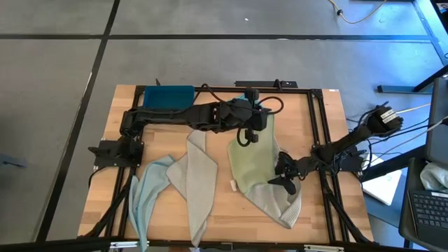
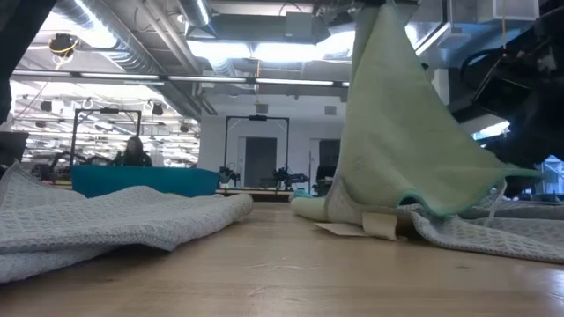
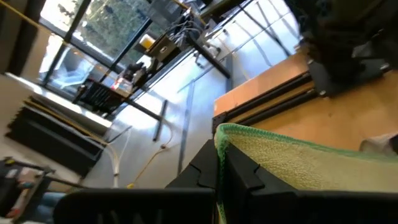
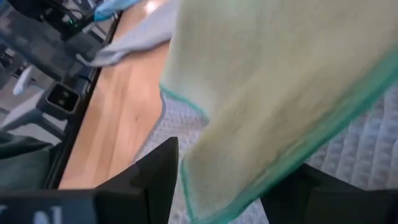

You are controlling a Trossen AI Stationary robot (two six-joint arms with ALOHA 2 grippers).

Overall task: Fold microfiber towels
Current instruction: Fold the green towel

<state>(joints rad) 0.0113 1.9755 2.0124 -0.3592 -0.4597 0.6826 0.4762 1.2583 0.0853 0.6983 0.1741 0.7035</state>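
Note:
A pale green towel (image 1: pixel 253 159) with a teal hem hangs from my left gripper (image 1: pixel 257 120), which is shut on its upper end above the table's far middle. Its lower part (image 2: pixel 348 207) rests on the table and on a light grey towel (image 1: pixel 280 204). My right gripper (image 1: pixel 283 176) stands open low at the green towel's right edge, and that hemmed edge (image 4: pixel 205 115) hangs between its fingers. A second grey towel (image 1: pixel 197 178) and a pale blue towel (image 1: pixel 145 192) lie crumpled at the left. My left gripper pinches the green towel's upper hemmed edge (image 3: pixel 220 133) between its two fingers. The cloth drapes over one finger (image 3: pixel 244 177) and hangs below, its lower end on the table. My right gripper has the towel's edge between its open fingers (image 4: pixel 155 177); whether they touch it, I cannot tell.
A teal-blue tray (image 1: pixel 168 95) sits at the table's far left edge, under my left arm. A black frame rail (image 1: pixel 316 126) runs along the right side. Bare wood (image 1: pixel 227 224) shows between the towels near the front.

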